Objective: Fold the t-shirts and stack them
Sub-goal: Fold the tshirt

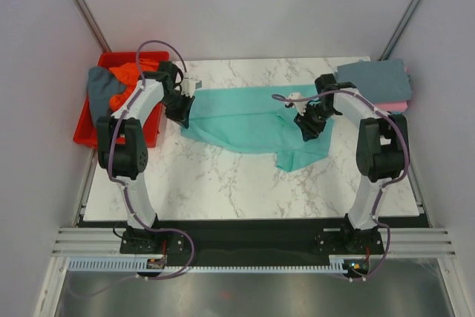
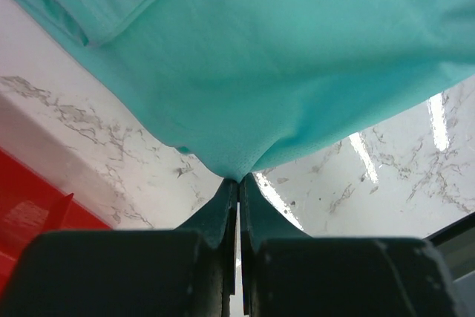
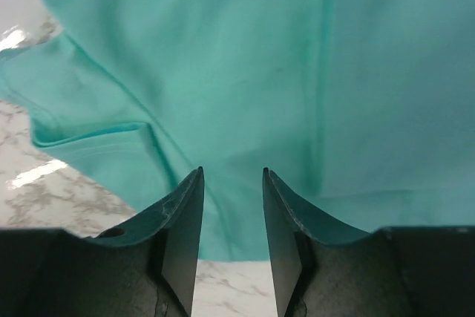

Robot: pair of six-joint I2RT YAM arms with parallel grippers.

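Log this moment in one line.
left gripper shut on teal t-shirt | right gripper open over it | blue-grey t-shirt stacked on pink t-shirt

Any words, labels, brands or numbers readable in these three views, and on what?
No text can be read in any view.
teal t-shirt: plain, no print or tag showing.
red bin: no label visible.
small coloured marks by the arm bases: too small to read.

Left gripper (image 2: 238,180) was clamped shut on teal t-shirt (image 2: 297,72); right gripper (image 3: 231,174) jaws stood parted. Left arm (image 1: 139,105) and right arm (image 1: 365,113) reached forward, elbows up.
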